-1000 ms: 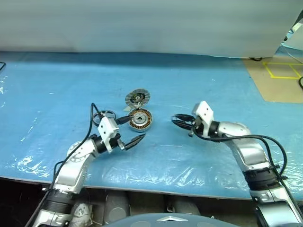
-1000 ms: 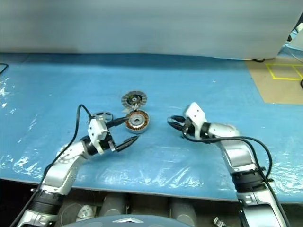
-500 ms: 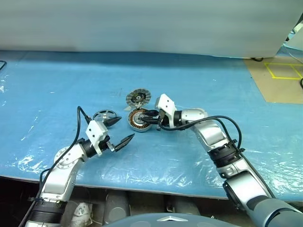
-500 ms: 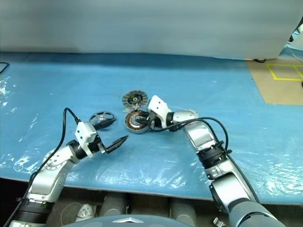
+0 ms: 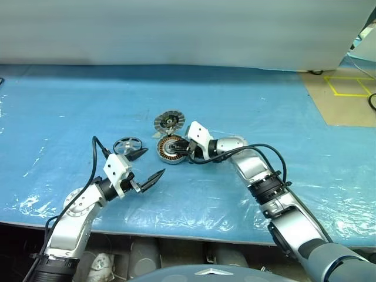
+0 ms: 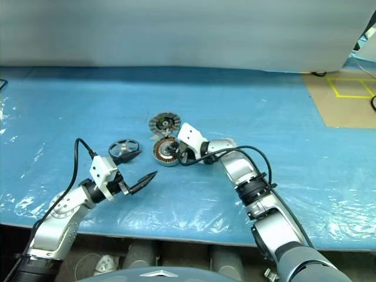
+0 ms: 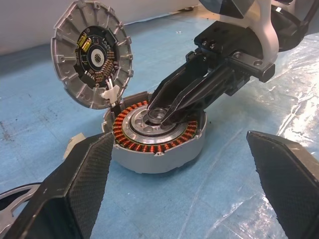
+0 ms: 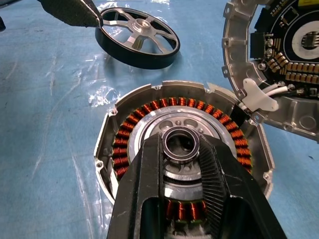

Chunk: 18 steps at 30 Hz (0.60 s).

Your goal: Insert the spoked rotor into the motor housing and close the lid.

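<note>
My right end effector (image 8: 182,149) pinches a small bearing ring (image 8: 182,145) over the motor housing (image 7: 157,137) centre. The lid (image 7: 92,54) leans open behind. My left end effector (image 5: 146,165) stays spread, the spoked rotor (image 5: 127,144) beside its far finger.

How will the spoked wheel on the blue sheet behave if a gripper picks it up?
The spoked wheel looks like rigid metal, so it probably will not bend. It looks thin and open, likely light. Lying flat it should stay put; on edge it could roll.

Copper-wound motor housing (image 5: 173,148) flat on blue sheet, finned lid (image 5: 170,122) touching behind, spoked rotor (image 5: 127,144) apart beside.
</note>
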Motion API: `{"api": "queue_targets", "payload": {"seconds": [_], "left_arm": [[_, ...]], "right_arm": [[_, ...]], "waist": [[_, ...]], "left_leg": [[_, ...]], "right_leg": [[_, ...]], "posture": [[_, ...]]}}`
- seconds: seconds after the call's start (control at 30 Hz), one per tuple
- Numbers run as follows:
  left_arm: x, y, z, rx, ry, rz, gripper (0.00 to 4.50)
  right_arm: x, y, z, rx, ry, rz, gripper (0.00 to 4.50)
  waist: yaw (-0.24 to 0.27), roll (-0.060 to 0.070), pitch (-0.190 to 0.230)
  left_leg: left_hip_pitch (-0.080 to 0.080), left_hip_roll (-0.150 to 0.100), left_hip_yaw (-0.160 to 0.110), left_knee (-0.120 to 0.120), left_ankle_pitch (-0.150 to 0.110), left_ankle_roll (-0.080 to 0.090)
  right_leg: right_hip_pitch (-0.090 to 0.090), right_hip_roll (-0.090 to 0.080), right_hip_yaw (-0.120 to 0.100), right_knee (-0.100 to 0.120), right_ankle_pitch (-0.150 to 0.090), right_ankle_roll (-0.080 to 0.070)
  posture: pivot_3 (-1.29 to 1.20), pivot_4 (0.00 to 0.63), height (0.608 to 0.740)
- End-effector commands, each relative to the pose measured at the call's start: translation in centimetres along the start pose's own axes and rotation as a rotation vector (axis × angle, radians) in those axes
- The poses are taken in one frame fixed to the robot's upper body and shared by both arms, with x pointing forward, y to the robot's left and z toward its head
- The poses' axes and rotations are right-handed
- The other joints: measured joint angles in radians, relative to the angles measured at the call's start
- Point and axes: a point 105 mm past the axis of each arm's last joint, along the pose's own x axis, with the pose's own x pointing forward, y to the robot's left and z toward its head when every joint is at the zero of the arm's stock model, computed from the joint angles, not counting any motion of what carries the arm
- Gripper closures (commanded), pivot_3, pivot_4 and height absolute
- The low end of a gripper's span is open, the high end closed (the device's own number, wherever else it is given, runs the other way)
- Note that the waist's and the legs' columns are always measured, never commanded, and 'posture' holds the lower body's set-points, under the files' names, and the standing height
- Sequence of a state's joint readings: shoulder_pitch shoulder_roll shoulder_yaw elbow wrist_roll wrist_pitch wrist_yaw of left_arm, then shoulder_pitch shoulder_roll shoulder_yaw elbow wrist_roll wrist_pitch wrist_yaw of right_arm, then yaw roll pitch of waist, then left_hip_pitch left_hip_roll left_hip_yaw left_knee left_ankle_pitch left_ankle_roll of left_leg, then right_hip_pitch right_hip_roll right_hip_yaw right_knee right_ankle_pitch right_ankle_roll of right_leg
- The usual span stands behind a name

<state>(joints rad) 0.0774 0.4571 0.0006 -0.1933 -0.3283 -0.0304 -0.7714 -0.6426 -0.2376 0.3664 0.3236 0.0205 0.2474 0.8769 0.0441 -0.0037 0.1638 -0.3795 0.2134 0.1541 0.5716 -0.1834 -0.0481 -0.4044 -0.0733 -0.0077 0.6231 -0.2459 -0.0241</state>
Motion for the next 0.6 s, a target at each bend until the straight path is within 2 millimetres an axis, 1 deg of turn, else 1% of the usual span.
{"api": "queue_targets", "payload": {"seconds": [0.03,0.4,0.6], "left_arm": [[0.28,0.05,1.03,0.029,-0.027,-0.009,0.00],[0.49,0.09,0.99,0.028,-0.025,-0.024,0.00],[0.46,0.07,0.90,0.026,-0.022,-0.024,0.00]], "right_arm": [[-0.02,-0.58,1.03,-0.035,-0.028,-0.030,3.87],[-0.21,-0.79,0.58,-0.035,-0.012,-0.045,3.87],[-0.05,-0.29,0.41,-0.029,-0.009,-0.021,3.87]], "waist": [[0.000,0.000,0.000],[0.000,0.000,0.000],[0.000,0.000,0.000]], "left_leg": [[0.000,0.000,0.000,0.000,0.000,0.000],[0.000,0.000,0.000,0.000,0.000,0.000],[0.000,0.000,0.000,0.000,0.000,0.000]], "right_leg": [[0.000,0.000,0.000,0.000,0.000,0.000],[0.000,0.000,0.000,0.000,0.000,0.000],[0.000,0.000,0.000,0.000,0.000,0.000]], "posture": [[0.00,0.150,0.740],[0.00,0.150,0.740],[0.00,0.150,0.740]]}}
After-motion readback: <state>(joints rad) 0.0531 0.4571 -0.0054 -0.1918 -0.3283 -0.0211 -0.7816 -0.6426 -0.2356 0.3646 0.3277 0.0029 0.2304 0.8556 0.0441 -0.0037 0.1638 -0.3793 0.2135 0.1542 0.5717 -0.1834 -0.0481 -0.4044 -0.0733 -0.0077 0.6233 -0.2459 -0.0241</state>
